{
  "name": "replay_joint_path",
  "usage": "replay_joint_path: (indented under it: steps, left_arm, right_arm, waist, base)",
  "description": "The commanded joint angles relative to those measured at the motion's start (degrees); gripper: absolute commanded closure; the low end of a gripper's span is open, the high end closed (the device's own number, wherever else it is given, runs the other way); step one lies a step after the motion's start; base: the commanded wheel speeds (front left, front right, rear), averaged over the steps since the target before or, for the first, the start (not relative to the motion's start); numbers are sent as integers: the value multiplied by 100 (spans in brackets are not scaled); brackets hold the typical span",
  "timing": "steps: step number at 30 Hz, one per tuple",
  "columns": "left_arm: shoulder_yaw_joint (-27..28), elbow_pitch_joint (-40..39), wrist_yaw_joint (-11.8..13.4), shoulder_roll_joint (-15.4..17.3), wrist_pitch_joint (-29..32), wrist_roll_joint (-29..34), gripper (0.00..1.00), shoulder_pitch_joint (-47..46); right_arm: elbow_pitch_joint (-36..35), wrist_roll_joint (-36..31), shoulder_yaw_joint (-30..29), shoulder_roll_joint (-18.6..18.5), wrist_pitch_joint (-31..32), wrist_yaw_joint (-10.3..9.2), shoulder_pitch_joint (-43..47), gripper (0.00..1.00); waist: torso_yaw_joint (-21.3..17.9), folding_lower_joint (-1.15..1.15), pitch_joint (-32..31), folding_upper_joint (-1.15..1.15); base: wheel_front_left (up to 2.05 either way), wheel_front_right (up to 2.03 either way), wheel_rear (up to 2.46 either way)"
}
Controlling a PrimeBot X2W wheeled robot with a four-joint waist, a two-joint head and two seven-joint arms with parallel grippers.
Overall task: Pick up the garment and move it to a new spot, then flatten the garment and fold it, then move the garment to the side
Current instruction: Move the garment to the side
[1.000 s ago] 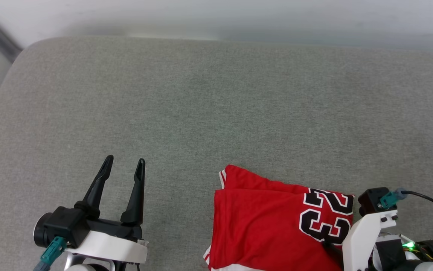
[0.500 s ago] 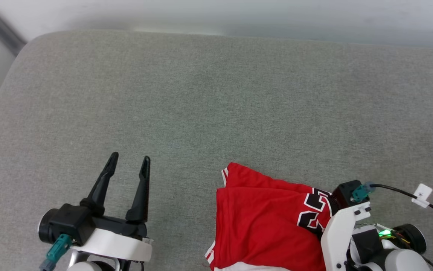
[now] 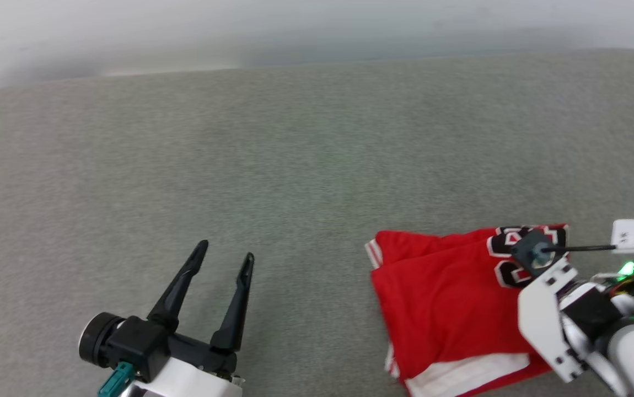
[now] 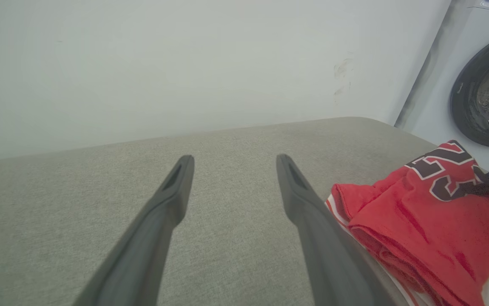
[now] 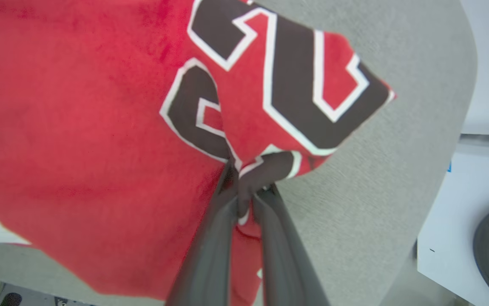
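Head view: the garment (image 3: 449,298) lies at the lower right of the grey cushion (image 3: 295,165); the left gripper (image 3: 224,251), lower left, gapes wide and empty. Left wrist view: the garment sits at the right edge. Right wrist view: the right gripper (image 5: 246,191) pinches tight a fold by the black number.

The garment (image 3: 444,309) was a red jersey folded into a rough rectangle, with white-edged black numerals on top, a white band and red-white striped trim at its edges. Its numbered corner was bunched and pinched in the closed right pincer (image 5: 248,189). The rest lay well right of the left pincer (image 3: 226,249).
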Motion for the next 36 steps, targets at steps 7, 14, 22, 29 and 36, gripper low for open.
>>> replay_joint_path:
  steps: [7, 14, 22, 29, 36]
  left_arm:
    - [-344, -381, -8, 129, -11, 128, 0, -285]
    - [-446, -765, -8, 374, -12, 4, 0, -599]
    - [-539, -1204, -8, 844, -12, 36, 0, -1037]
    - [-491, -1576, -8, 1111, -12, -305, 0, -1294]
    - [-429, -1483, -8, 1094, -12, -353, 0, -1320]
  right_arm:
    - [-235, 231, 36, -1350, 19, -7, -670, 100]
    - [235, 248, -399, -1641, -513, -7, -1101, 100]
    - [1303, -127, -1393, -1519, -1310, -7, -1555, 100]
    - [2597, -617, -2777, -1144, -2346, -8, -1707, 100]
    - [2845, -898, -3100, -922, -2648, -8, -1814, 100]
  waist:
    - [-951, -1, 555, 0]
    - [-1432, -1, 1233, 0]
    - [-1583, -1, 2084, 0]
    - [-1531, -1, 2688, 0]
    - [-1472, -1, 2631, 0]
  base:
    - [0, 0, 0]
    - [0, 0, 0]
    - [0, 0, 0]
    - [0, 0, 0]
    - [0, 0, 0]
